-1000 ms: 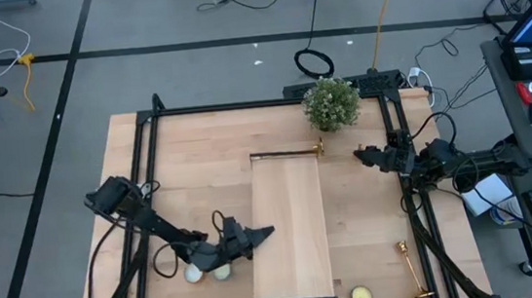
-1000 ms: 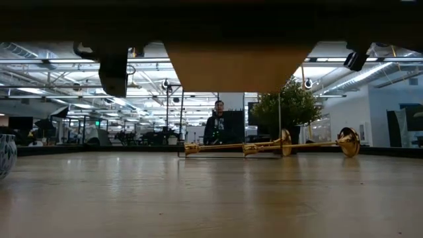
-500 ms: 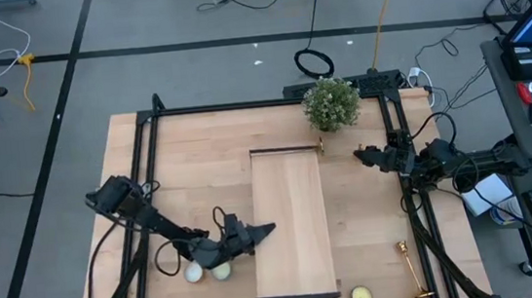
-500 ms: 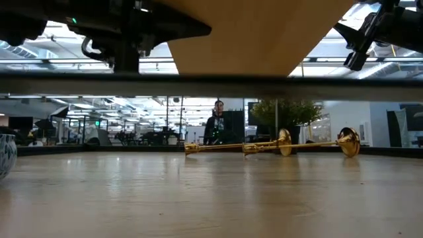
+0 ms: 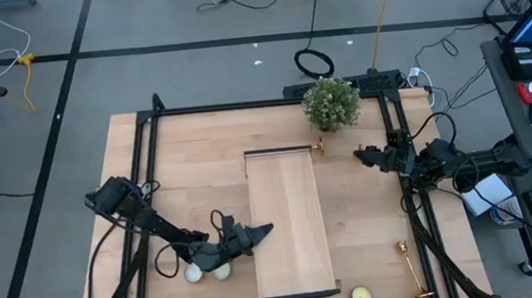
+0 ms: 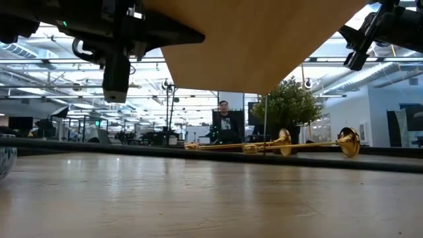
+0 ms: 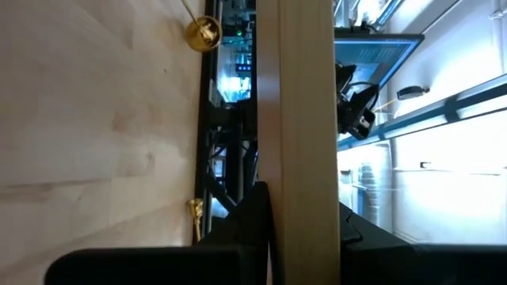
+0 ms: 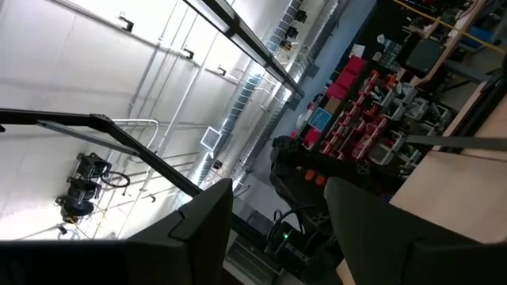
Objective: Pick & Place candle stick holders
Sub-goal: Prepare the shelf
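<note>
My left gripper [image 5: 266, 230] is shut on the left long edge of a pale wooden board [image 5: 291, 223], which I hold above the table's middle. The low view shows the board's underside [image 6: 264, 39]. One gold candle stick holder [image 5: 317, 147] peeps out past the board's far end. Another [image 5: 411, 267] lies on its side near the right front corner. In the low view two holders [image 6: 231, 147] [image 6: 324, 143] lie flat far back. My right gripper [image 5: 358, 155] waits open at the right edge, pointing up into the room [image 8: 277, 229]. My left gripper pinches the board's left long edge [image 7: 305, 158] between its two fingers, one dark finger [image 7: 253, 218] on each face. It comes in level from the table's left, at the board's nearer half. In the low view the board hangs above the tabletop.
Two pale round candles [image 5: 207, 272] lie under my left arm, and a third [image 5: 361, 296] sits at the front edge. A potted plant [image 5: 330, 104] stands at the back. A black frame [image 5: 148, 141] borders the table. A person [image 6: 225, 122] shows far behind.
The board in my left gripper has shifted a little toward the table's left, and its far left corner has swung out. In the low view more of its underside shows, and a dark strip has sunk from the picture's top toward the tabletop. Both arms stay in place.
</note>
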Tool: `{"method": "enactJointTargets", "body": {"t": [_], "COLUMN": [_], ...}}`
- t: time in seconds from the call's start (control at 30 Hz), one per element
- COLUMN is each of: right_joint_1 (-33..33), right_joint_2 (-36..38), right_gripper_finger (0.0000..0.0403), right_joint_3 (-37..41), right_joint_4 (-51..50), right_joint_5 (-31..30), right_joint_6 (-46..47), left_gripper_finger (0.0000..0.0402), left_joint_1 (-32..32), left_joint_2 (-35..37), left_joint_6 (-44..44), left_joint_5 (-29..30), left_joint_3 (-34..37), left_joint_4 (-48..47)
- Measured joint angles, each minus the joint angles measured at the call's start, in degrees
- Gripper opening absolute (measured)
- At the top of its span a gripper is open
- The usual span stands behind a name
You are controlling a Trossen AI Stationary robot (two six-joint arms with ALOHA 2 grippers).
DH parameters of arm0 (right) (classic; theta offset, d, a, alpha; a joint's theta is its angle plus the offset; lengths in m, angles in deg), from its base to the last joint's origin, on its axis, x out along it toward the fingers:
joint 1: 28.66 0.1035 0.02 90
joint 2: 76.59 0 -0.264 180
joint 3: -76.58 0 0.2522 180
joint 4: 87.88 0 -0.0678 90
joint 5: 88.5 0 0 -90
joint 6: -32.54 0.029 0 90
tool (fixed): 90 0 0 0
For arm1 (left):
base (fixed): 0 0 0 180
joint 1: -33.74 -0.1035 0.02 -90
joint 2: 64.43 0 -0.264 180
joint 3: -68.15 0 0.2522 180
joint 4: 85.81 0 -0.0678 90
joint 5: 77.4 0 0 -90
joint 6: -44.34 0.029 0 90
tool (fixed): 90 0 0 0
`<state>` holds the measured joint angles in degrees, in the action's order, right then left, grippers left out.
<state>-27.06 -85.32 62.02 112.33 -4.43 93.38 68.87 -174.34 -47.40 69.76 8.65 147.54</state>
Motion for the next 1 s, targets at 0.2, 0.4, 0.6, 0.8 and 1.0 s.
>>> {"method": "enactJointTargets", "body": {"t": [0.2,0.4,0.6,0.8,1.0], "right_joint_1": [0.00,0.00,0.00,0.01,0.02], "right_joint_2": [0.02,0.02,0.02,0.02,0.02], "right_gripper_finger": [0.0203,0.0203,0.0203,0.0203,0.0203], "right_joint_3": [0.00,0.00,0.00,0.00,0.00], "right_joint_4": [0.07,0.05,0.05,0.04,0.03], "right_joint_5": [0.02,0.02,0.02,0.03,0.04], "right_joint_6": [1.07,1.07,1.07,1.07,1.07], "left_gripper_finger": [0.0050,0.0050,0.0068,0.0076,0.0079], "left_joint_1": [0.26,0.20,0.20,0.20,0.22], "left_joint_2": [0.00,0.02,0.02,0.04,0.04], "left_joint_6": [-0.13,-0.36,-1.88,-2.38,-2.32], "left_joint_5": [-0.57,-1.00,-1.41,-1.38,-1.15], "left_joint_3": [0.00,0.00,0.00,-0.02,-0.02], "left_joint_4": [-0.90,-2.00,-2.65,-2.82,-2.97]}}
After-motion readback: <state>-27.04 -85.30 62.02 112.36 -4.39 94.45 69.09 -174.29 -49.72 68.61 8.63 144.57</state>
